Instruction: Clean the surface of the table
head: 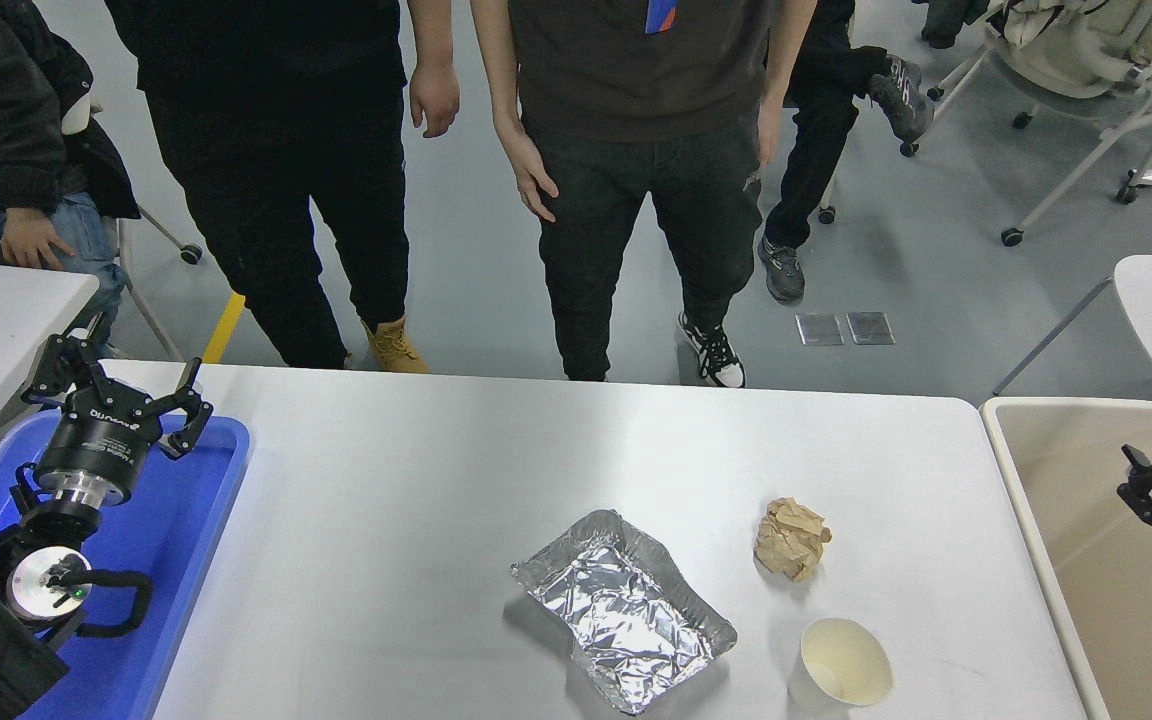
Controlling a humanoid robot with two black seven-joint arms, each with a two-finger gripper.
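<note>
white table surface [436,480], foil bag [624,608]

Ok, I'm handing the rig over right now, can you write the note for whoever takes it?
Left gripper: open, empty, parked over the blue tray.
Right gripper: at the right edge, over the beige bin; fingers unclear.
On the table surface: foil bag, crumpled brown paper, paper cup, all lower right.
Done: nothing visibly cleared. Left: all three items.
</note>
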